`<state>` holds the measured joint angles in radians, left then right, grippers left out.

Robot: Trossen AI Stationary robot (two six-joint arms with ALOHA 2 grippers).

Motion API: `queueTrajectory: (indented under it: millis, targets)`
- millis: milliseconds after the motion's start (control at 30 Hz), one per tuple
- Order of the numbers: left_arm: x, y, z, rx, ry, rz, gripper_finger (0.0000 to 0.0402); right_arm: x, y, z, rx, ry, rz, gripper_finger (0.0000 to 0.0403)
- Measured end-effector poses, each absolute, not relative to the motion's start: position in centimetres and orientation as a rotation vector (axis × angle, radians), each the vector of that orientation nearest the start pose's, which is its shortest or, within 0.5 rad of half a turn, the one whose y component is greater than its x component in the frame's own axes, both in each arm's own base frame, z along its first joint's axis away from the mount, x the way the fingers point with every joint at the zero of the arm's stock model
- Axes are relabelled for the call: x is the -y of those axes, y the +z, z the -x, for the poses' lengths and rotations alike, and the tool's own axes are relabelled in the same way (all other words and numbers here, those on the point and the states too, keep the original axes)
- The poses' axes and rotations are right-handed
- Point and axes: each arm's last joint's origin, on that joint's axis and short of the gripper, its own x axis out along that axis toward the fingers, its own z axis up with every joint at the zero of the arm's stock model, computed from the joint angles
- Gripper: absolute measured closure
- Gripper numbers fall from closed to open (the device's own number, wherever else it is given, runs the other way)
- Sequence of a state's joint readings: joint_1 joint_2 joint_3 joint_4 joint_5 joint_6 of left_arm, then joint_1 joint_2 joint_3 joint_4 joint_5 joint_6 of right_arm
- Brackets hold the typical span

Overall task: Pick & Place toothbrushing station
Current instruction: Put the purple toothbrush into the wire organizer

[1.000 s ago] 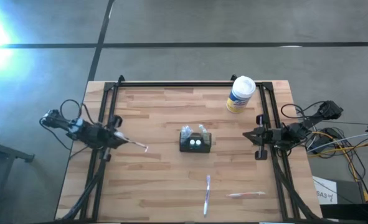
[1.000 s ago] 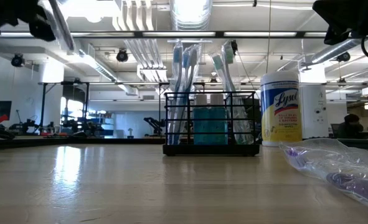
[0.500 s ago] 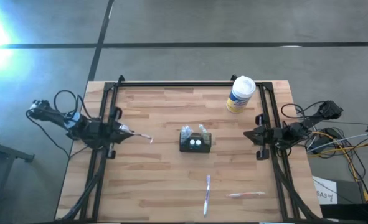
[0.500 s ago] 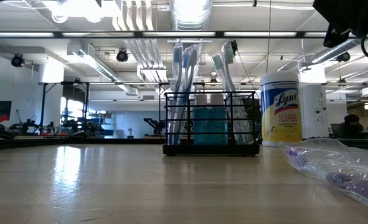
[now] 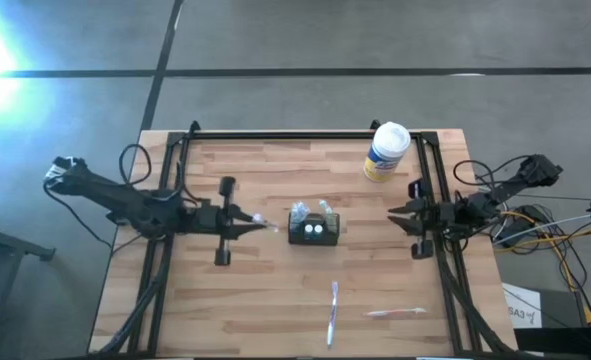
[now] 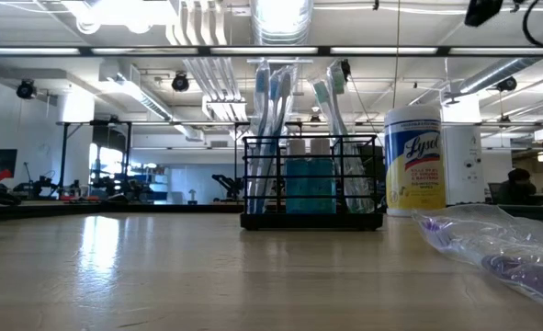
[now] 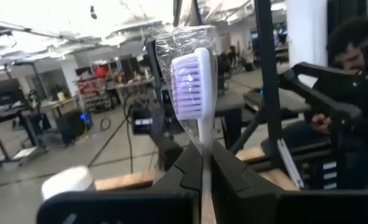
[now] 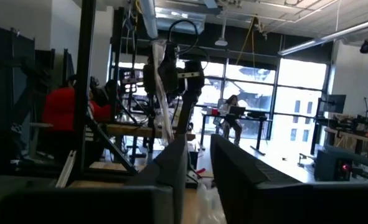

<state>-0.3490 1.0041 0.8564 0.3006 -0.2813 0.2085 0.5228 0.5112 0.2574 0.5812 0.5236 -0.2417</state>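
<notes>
Gripping a wrapped toothbrush (image 7: 195, 74), left tool (image 5: 247, 222) just beside toothbrushing station (image 5: 314, 229).

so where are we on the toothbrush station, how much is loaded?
Done: the black holder mid-table already has several wrapped brushes standing in it. In hand: the left tool is shut on a wrapped purple toothbrush, just left of the holder. Left: two wrapped toothbrushes lie at the table's near edge. The right tool waits at the right rail, empty.
</notes>
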Motion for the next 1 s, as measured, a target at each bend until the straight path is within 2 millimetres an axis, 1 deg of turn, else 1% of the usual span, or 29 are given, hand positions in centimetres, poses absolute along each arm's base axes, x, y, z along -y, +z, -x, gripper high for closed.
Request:
queueTrajectory:
  millis: [133,200,267,367,433,533,600,667,767,867,1000]
  targets:
    - [7.3,36.8,-23.9,0.124,-0.087,-0.176,0.0392,-6.3,27.8,-13.9,0.249,-0.032,0.087,0.0284]
    - [7.5,36.7,-25.1,0.095,-0.085,-0.187,0.0392,-6.8,28.6,-15.1,0.229,-0.037,0.085,0.0259]
    - [7.6,37.3,-26.1,0.112,-0.077,-0.19,0.0392,-7.3,29.3,-16.4,0.212,-0.046,0.082,0.0236]
    - [7.9,37.8,-27.5,0.112,-0.071,-0.209,0.0392,-7.8,29.7,-18.5,0.171,-0.068,0.088,0.0208]
    - [8.1,37.5,-28.5,0.092,-0.091,-0.219,0.0392,-8.1,29.8,-19.7,0.144,-0.08,0.097,0.0195]
    - [8.2,37.8,-29.5,0.089,-0.123,-0.222,0.0391,-8.1,29.8,-21.2,0.107,-0.084,0.108,0.0181]
    - [8.3,38.0,-30.1,0.09,-0.127,-0.218,0.0391,-8.0,29.6,-22.1,0.095,-0.049,0.115,0.0175]
    - [8.3,37.7,-30.7,0.071,-0.127,-0.222,0.0392,-7.9,29.6,-23.1,0.091,-0.012,0.12,0.0169]
    - [8.3,37.2,-31.6,0.05,-0.151,-0.227,0.0391,-7.9,29.9,-24.2,0.088,-0.009,0.133,0.0162]
    - [8.1,37.4,-32.0,0.057,-0.161,-0.22,0.0391,-8.2,29.9,-25.2,0.079,0.002,0.162,0.0154]
    - [7.9,37.1,-32.4,0.04,-0.156,-0.213,0.0392,-8.7,30.0,-26.3,0.067,0.031,0.165,0.0149]
